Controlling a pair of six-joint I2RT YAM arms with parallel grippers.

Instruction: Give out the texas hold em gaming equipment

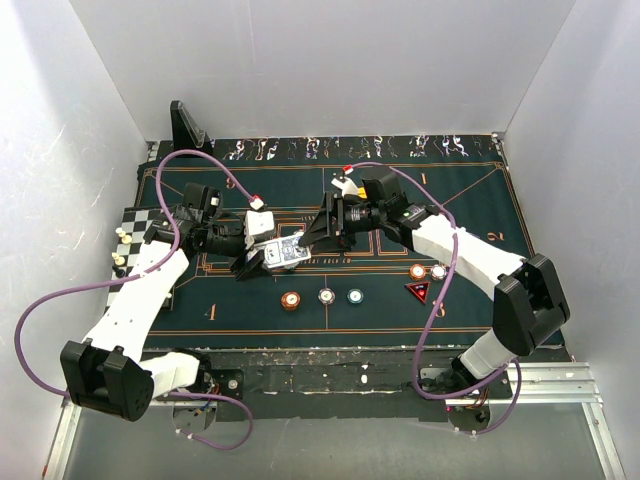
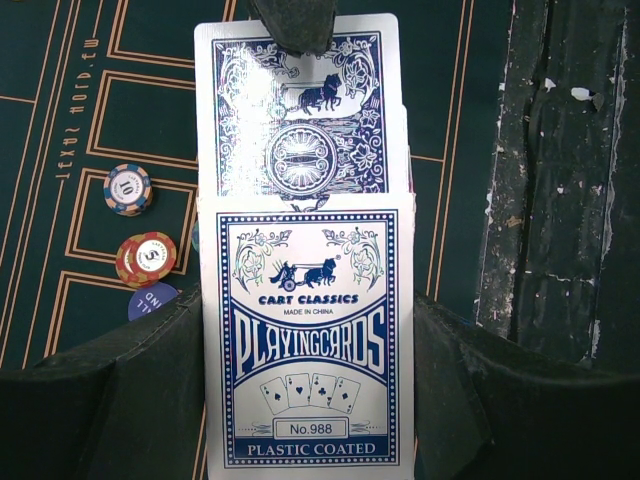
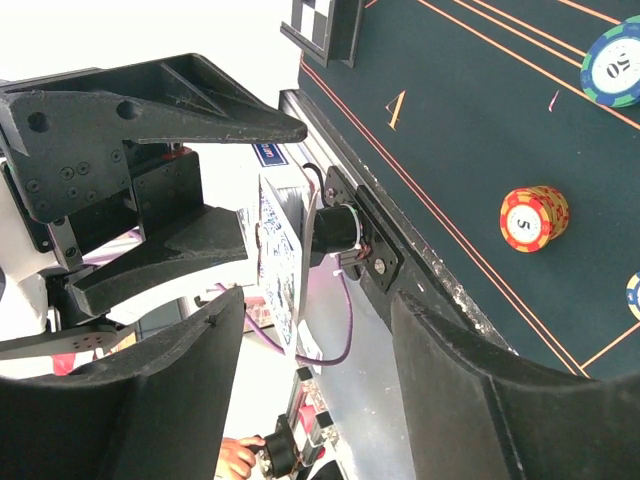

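Left gripper (image 1: 266, 258) clamps the box (image 2: 308, 350) over the mat (image 1: 470, 200), presenting its mouth so a card (image 2: 300, 120) pokes out. Right gripper (image 3: 315, 310) straddles that card, jaws apart, probably lining up a pull.

Mat (image 1: 480, 210) on tbl (image 1: 330, 366) w/ chips (image 1: 290, 300), red marker (image 1: 418, 291).

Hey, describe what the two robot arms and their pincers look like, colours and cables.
Both the left arm and right arm have white shell links with bulky black joint housings. A thin purple cable loops loosely along each one. The left pincer and right pincer are matte black, with broad wedge-shaped fingers.
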